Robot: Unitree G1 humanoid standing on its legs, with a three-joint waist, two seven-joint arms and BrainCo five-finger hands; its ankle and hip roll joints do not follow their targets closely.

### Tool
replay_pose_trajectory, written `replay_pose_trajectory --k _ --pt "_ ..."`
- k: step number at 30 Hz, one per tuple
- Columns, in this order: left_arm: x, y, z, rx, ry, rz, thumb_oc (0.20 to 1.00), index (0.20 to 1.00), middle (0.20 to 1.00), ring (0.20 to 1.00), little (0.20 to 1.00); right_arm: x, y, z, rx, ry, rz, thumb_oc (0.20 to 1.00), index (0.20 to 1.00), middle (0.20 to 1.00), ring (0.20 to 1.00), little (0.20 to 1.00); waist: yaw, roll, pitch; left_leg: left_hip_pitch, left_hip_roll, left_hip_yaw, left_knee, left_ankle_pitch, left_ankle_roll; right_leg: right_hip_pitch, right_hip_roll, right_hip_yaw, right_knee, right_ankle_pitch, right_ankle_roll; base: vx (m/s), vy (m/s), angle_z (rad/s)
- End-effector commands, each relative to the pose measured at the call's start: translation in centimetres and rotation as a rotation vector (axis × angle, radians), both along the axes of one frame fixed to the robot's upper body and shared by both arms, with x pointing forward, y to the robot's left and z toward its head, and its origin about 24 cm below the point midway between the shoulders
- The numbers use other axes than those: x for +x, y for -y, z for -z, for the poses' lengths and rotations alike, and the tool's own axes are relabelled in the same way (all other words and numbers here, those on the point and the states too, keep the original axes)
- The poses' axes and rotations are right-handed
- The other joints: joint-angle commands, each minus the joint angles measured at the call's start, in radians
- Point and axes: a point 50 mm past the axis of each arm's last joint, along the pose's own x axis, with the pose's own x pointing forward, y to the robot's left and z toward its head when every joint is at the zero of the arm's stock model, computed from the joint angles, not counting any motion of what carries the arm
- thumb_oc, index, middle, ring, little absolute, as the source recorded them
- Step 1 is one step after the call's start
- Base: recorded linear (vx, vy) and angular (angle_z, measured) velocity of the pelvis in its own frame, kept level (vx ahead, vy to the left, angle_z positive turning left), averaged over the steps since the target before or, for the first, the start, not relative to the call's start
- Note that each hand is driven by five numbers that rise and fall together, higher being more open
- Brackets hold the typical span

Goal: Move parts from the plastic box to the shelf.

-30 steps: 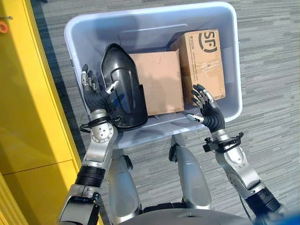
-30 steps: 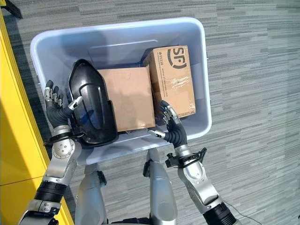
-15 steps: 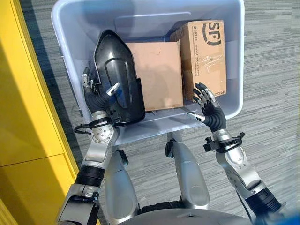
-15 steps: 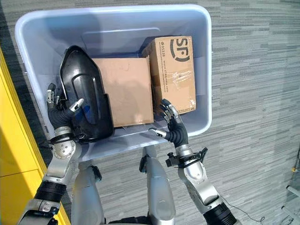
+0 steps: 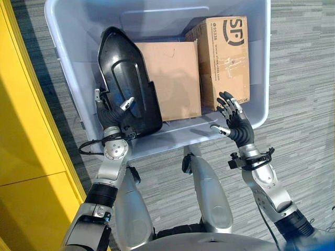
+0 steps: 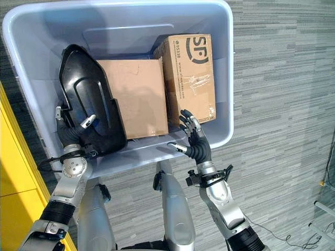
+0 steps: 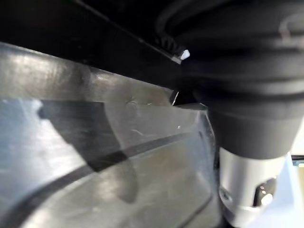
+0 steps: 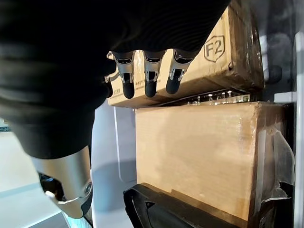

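Grey carpet floor (image 5: 303, 78) surrounds your plastic box (image 5: 261, 112); yellow panel (image 5: 26, 130) on the left. From the left eye, the black shell part (image 5: 128, 86) stands tilted in the box's left end, your left hand (image 5: 112, 112) open around its lower edge — thumb across the face. It looks stiff, light and slick, so grip that rim. In the right eye view, two cardboard boxes (image 6: 133, 97) (image 6: 191, 76) fill the rest. Your right hand (image 6: 194, 138) hovers relaxed, fingers spread, over the near wall.
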Motion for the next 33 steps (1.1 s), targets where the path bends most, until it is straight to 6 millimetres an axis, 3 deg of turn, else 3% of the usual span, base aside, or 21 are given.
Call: replay_pose_trajectory --k 1,19,21,26,33 --pt "-0.4 -2.3 -0.1 0.031 -0.011 -0.075 0.2 0.2 0.2 0.2 0.2 -0.5 0.5 -1.8 0.062 0.098 0.02 1.0 1.0 1.0 1.0 1.0 0.015 -0.058 0.011 -0.001 0.01 -0.064 -0.017 0.008 0.0 0.017 -0.05 0.025 0.004 0.01 0.13 0.0 0.0 0.0" --pt "-1.2 -2.5 0.2 0.026 -0.011 -0.067 0.2 0.2 0.2 0.2 0.2 -0.2 0.6 -1.2 0.058 0.064 0.033 1.0 1.0 1.0 1.0 1.0 0.025 -0.032 -0.043 0.05 0.002 -0.059 -0.02 0.0 0.003 0.059 -0.053 0.028 0.004 0.001 0.129 0.0 0.0 -0.01" --pt "-1.4 -2.6 0.6 0.021 -0.02 -0.066 0.2 0.2 0.2 0.2 0.2 -0.1 0.7 -1.1 0.051 0.059 0.035 1.0 1.0 1.0 1.0 1.0 0.028 -0.028 -0.057 0.055 -0.007 -0.05 -0.02 0.022 0.011 0.062 -0.061 0.027 0.004 0.015 0.121 -0.06 0.012 -0.06" --pt "-2.3 -3.1 1.0 0.016 -0.024 -0.069 0.2 0.2 0.2 0.2 0.2 0.2 0.8 -0.8 0.042 0.048 0.048 1.0 1.0 1.0 1.0 1.0 0.052 0.013 -0.111 0.123 -0.018 -0.047 -0.021 0.01 0.014 0.129 -0.07 0.025 0.004 0.0 0.119 0.01 0.015 -0.06" --pt "-3.1 -3.5 -1.4 0.103 0.07 -0.05 0.2 0.2 0.2 0.2 0.2 0.6 1.1 -0.6 0.001 0.04 0.05 1.0 1.0 1.0 1.0 1.0 0.081 0.071 -0.173 0.221 -0.029 -0.045 -0.026 -0.009 0.017 0.23 -0.087 0.021 0.004 -0.031 0.116 0.03 0.028 0.04"
